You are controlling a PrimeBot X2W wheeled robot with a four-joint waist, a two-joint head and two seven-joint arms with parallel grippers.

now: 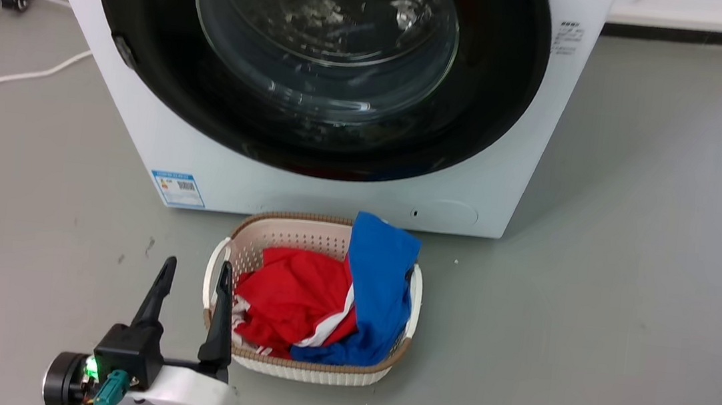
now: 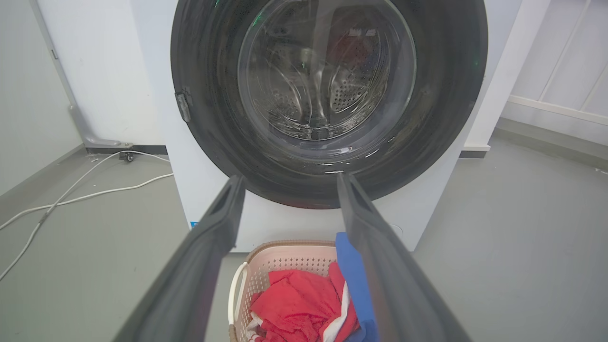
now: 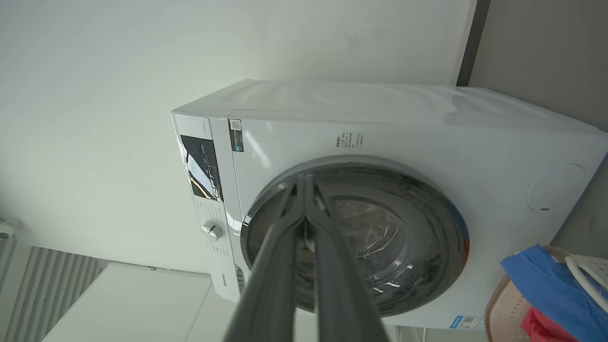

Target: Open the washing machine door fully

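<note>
While the left claw (image 1: pixel 195 276) hangs spread and empty at the left rim of the laundry basket (image 1: pixel 309 373), the right claw (image 3: pixel 302 178) has its fingers pressed together. Beyond both, the washing machine door (image 1: pixel 319 57) lies shut, flush with the white washer (image 1: pixel 335 193) just behind the basket.

The basket (image 1: pixel 309 373) (clothes (image 1: pixel 297 300) in it) stands on the floor (image 1: pixel 610 255) before the washing machine door (image 1: pixel 323 51).

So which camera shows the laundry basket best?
The head view: nearly the whole basket shows from above, rim and clothes clear. The left wrist view crops its near end, a finger covering its right side. The right wrist view catches a corner.
</note>
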